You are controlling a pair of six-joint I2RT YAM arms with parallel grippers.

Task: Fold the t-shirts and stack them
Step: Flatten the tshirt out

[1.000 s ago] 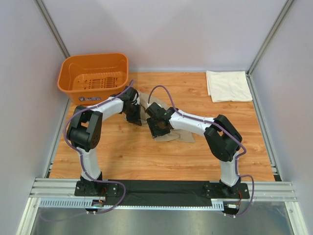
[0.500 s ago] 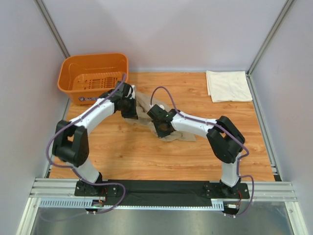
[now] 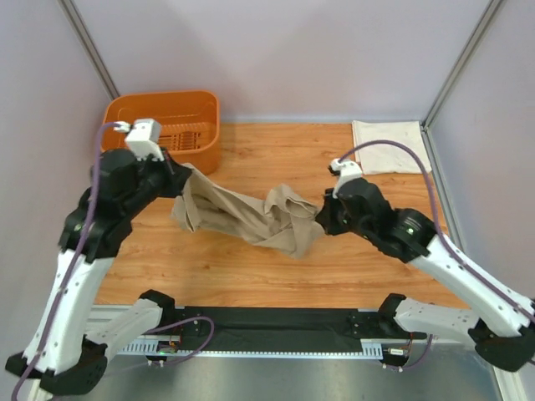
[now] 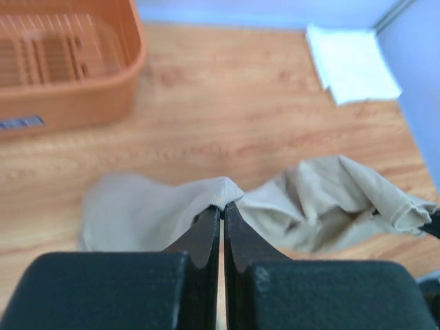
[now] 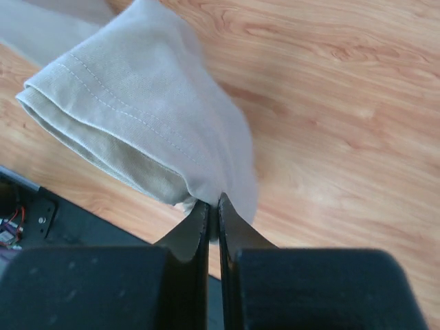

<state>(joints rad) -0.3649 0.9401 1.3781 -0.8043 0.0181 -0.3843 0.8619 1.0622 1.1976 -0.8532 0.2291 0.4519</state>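
Though heaped before, tan t-shirt [image 3: 230, 215] aloft

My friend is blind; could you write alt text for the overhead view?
A crumpled tan t-shirt hangs over a wooden table, pinched at one end by the robot's left gripper and at the other by its right gripper. An orange basket sits far left, a folded cream t-shirt far right.

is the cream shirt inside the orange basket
No, the cream-white shirt lies folded on the table, far right, apart from the orange basket.
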